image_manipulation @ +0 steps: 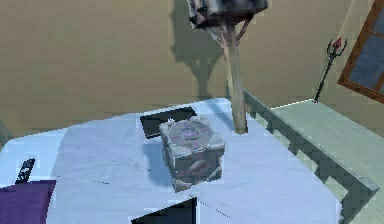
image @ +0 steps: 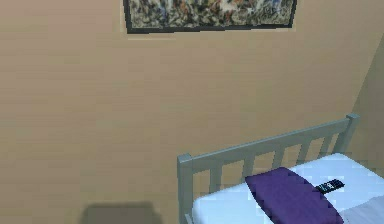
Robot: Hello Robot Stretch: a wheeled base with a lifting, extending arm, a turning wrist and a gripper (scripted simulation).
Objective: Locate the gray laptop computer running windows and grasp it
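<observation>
Laptop, perhaps: dark flat slab (image_manipulation: 166, 122) on the bed (image_manipulation: 100, 150), behind a cube (image_manipulation: 192, 150).
Handling: likely stiff, slick, weighty; I'd take a thin edge.
My claw: I cannot tell its state.

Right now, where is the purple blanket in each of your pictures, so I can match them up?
Forward view: the purple blanket lies at the lower right, on the bed just in front of its grey rail.
Arm side view: the purple blanket sits in the bottom left corner, on the same bed.
Shared landmark: the small black object lying on the white sheet beside the blanket, seen in the arm side view just above the purple.
</observation>
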